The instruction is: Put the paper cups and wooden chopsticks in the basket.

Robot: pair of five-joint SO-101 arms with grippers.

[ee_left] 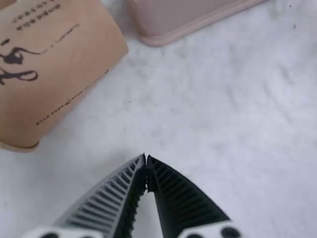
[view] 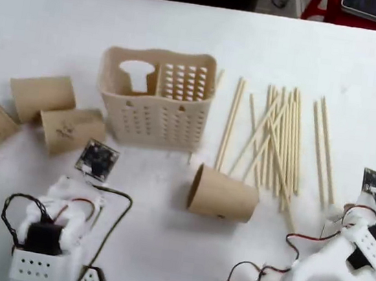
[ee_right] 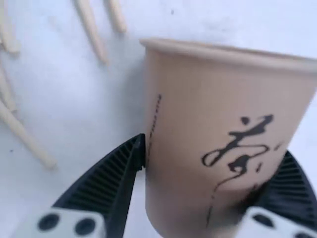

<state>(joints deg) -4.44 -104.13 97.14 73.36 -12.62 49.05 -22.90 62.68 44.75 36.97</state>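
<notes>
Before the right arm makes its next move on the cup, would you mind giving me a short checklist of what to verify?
1. Right gripper open, one finger either side of the paper cup: ok.
2. Fingers touching that cup: cannot tell.
3. Basket upright, opening free: ok.
4. Left gripper shut and apart from the second cup: ok.
5. Chopsticks in the basket: not ok, they lie loose on the table.
</notes>
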